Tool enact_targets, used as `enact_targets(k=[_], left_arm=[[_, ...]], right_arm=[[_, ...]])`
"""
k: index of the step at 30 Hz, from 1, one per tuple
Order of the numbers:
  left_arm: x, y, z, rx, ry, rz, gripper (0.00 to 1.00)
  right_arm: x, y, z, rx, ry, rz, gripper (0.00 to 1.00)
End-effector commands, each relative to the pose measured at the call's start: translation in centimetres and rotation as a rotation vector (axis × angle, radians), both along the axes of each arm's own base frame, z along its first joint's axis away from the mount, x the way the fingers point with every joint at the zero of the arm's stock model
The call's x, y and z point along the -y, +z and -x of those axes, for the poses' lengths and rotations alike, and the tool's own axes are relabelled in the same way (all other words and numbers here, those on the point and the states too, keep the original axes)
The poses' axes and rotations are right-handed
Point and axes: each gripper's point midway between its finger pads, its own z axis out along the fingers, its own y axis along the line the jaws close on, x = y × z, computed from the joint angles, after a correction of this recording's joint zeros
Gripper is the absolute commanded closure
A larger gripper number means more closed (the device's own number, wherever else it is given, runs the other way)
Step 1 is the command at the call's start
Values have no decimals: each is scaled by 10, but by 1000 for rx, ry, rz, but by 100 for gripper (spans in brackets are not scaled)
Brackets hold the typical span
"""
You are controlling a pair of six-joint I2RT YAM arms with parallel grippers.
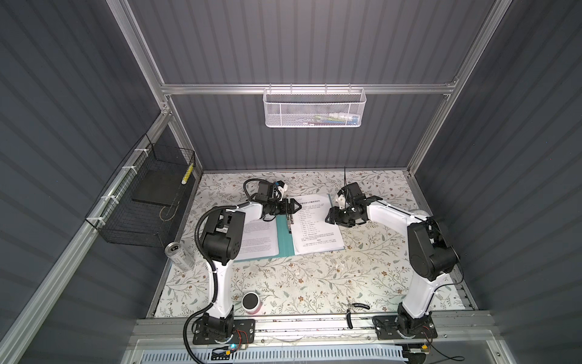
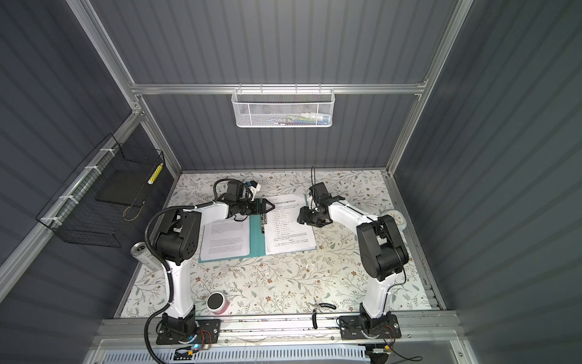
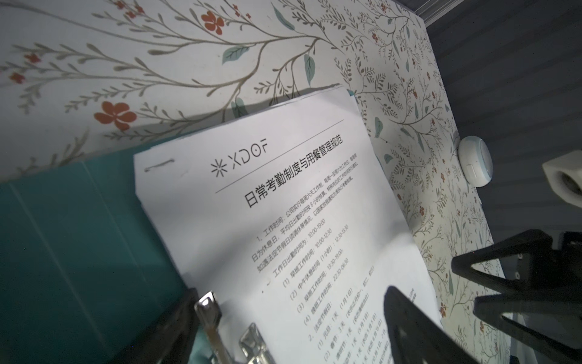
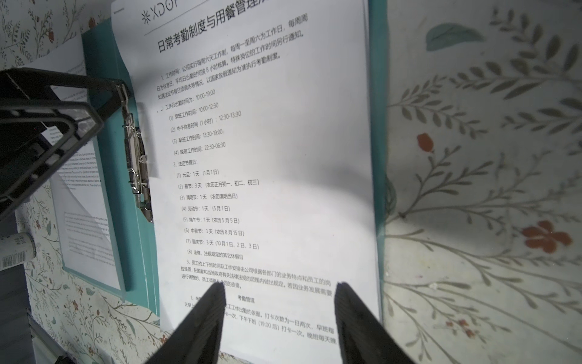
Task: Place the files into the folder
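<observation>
- Folder lies open on the floral tabletop, files stacked on its right half beside the metal clip.
- Left gripper spread wide, straddling the clip's far end, empty.
- Right gripper half-spread over the files, empty.

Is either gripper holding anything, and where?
Nothing is held: left gripper jaws open at the clip of the folder, right gripper jaws open over the files.

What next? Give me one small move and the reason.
Probably close the left gripper on the lever of the clip and press it down. Its jaws stand open astride the lever, and the sheets already lie on the right half of the folder, edge at the clip. The right gripper hovers open above them. Whether that edge sits under the clip is unclear.
</observation>
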Motion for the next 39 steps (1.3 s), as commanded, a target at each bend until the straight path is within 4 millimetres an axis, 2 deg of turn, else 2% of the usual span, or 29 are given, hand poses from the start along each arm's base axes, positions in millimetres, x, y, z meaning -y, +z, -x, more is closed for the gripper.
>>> enact_targets(k=[1,9,19,34,39], left_arm=[[3,-3,-2,-18,-22,35,9],[4,-1,0,-19,-32,58,10],[8,19,5,18,-64,100,10],[6,43,28,61,-87,139,10],[5,49,42,66,-86,134,10]], right_arm=[[0,-4,2,-8,-4,7,42],[0,-6,2,-10,-3,8,42],[0,-9,2,-19,-3,10,42],[2,-10,3,-14,-6,23,42],[4,-11,9,-14,-9,24,42]])
